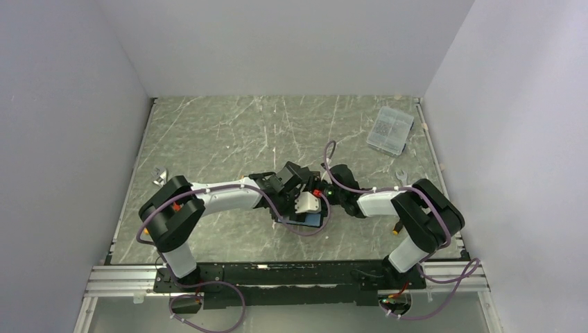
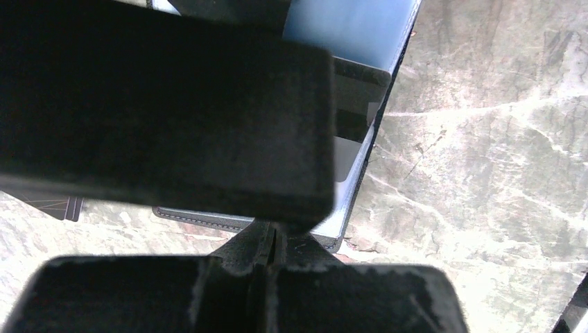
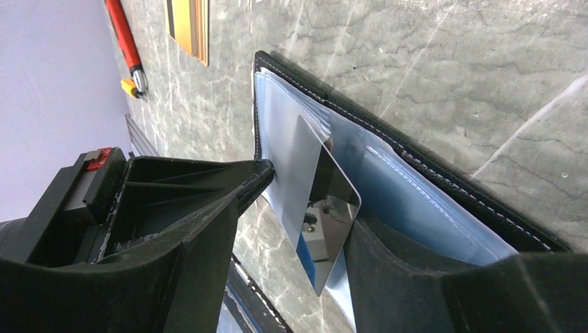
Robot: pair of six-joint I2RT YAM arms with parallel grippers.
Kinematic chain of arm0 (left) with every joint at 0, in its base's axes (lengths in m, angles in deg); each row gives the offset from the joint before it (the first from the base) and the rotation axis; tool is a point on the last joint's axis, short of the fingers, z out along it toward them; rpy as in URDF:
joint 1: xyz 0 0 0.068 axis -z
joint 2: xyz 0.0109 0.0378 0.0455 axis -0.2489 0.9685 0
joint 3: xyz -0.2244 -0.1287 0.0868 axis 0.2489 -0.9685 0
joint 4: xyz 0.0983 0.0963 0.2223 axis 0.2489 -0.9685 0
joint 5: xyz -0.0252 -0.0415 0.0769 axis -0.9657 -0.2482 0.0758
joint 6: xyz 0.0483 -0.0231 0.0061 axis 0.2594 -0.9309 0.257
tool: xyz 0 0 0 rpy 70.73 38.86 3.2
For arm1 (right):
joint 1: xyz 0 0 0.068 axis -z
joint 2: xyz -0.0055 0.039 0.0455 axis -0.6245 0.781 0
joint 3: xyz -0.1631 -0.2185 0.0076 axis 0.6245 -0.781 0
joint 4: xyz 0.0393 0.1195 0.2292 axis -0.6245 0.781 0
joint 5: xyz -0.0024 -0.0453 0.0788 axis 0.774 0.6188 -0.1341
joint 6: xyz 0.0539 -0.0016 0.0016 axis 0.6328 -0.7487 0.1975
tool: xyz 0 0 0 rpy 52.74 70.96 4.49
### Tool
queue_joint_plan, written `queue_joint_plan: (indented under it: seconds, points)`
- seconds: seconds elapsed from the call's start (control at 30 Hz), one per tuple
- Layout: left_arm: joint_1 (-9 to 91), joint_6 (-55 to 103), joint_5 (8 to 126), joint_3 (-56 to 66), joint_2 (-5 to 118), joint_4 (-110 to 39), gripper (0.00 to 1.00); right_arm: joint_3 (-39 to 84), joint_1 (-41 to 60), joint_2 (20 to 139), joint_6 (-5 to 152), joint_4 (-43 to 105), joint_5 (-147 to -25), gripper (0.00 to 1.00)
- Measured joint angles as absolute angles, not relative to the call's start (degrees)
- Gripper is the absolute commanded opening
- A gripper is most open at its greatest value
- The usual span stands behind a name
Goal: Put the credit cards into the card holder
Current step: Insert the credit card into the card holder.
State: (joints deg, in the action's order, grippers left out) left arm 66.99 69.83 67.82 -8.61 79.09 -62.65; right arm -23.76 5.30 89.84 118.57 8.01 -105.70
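Working at 6 o'clock of the table's (image 1: 229,132) middle, just ahead of the arm bases. Steadying the card holder (image 3: 416,208) there with the left gripper (image 2: 272,239), clamped fully closed at the wallet's near edge; cannot tell whether pinching leather or only pressing on it. Gripping the silver-grey card (image 3: 333,208) edge to edge in the right gripper (image 3: 310,201), tilted, its far corner at the mouth of the light blue sleeves.

Flatten that tilt, line the card's long edge up with the pocket seam, and slide rather than push down. Judging by the soft clear sleeve beside it, expect buckling if forced. Let go only once well seated. Watch the black stitched rim at 3 o'clock of the card: easy to snag.

Little room between the two wrists, so probably best to back out toward 4 o'clock.

Beyond, at 11 o'clock in the right wrist view, an orange-gold card (image 3: 188,28) lying flat near a red pen-like tool (image 3: 123,31). Farthest, at 1 o'clock, a clear plastic box (image 1: 390,130), well apart, with open marble toward 11 o'clock for swinging wide.
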Motion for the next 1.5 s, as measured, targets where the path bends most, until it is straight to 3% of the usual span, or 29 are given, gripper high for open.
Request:
queue_joint_plan:
  seconds: [0.47,0.57,0.73,0.83,1.1,1.37,1.5]
  points:
    - [67.2,69.8,68.5,-11.8,77.0,-59.0,0.00,-16.5,5.8,85.8,113.0,29.2,-99.0,0.61]
    - [67.2,69.8,68.5,-12.2,76.8,-58.6,0.00,-16.5,6.0,85.1,112.8,30.6,-98.1,0.56]
    - [67.2,69.6,68.6,-12.4,76.6,-58.6,0.00,-17.3,5.9,85.1,113.1,30.4,-96.9,0.28]
    - [67.2,69.6,68.9,-12.4,76.6,-58.8,0.00,-18.4,5.8,84.5,113.6,30.6,-96.0,0.20]
    - [65.5,69.1,68.0,-11.4,76.1,-63.1,0.02,-19.1,5.6,82.3,113.4,32.6,-94.8,0.18]
    - [61.9,67.8,64.2,-9.4,74.5,-70.8,0.25,-18.8,4.3,82.3,113.5,33.0,-94.7,0.09]
    - [61.2,67.6,62.7,-8.9,73.5,-71.9,0.26,-16.3,2.5,83.2,113.4,34.1,-93.9,0.06]
